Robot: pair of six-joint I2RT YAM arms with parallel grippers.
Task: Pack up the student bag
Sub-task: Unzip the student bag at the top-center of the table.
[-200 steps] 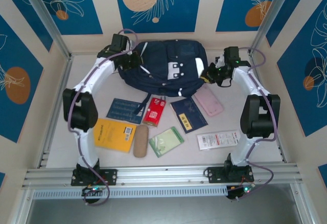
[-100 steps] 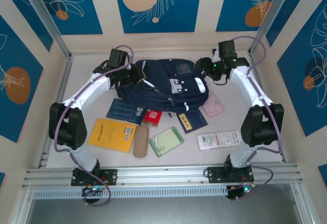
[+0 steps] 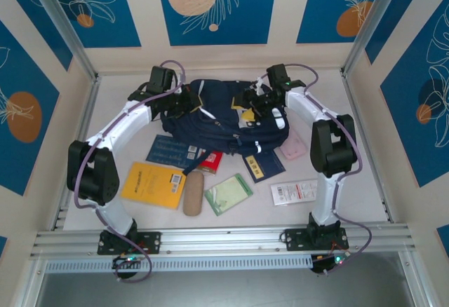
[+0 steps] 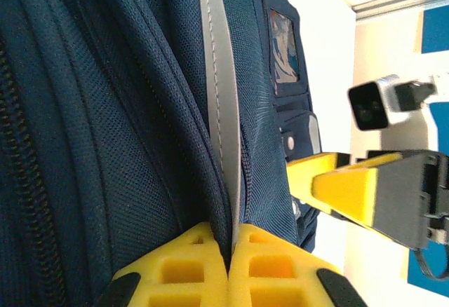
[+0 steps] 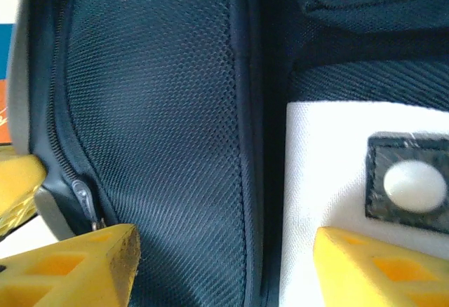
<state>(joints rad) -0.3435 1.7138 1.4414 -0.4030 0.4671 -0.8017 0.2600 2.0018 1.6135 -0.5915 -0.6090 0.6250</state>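
Note:
The student bag (image 3: 223, 114), dark navy with silver stripes, lies at the back of the table. My left gripper (image 3: 188, 104) is at its left side, shut on a fold of navy fabric beside a reflective stripe (image 4: 219, 104). The yellow pads (image 4: 189, 268) meet on that seam. My right gripper (image 3: 250, 104) hovers over the bag's front and stands open. Its yellow fingertips (image 5: 77, 265) straddle navy mesh and the edge of the light grey patch (image 5: 330, 174). A zipper pull (image 5: 85, 203) sits by the left fingertip. The right gripper's yellow finger (image 4: 344, 188) also shows in the left wrist view.
Loose items lie in front of the bag: a yellow book (image 3: 157, 184), a brown case (image 3: 193, 193), a green notebook (image 3: 229, 193), a blue booklet (image 3: 172, 151), a red packet (image 3: 209, 160), a dark blue booklet (image 3: 259, 161), a pink pouch (image 3: 295, 144) and a white packet (image 3: 299, 192).
The right gripper let go, opened, and swung left from the bag's right side onto its front. The bag slid forward over some items. The left gripper kept its hold.

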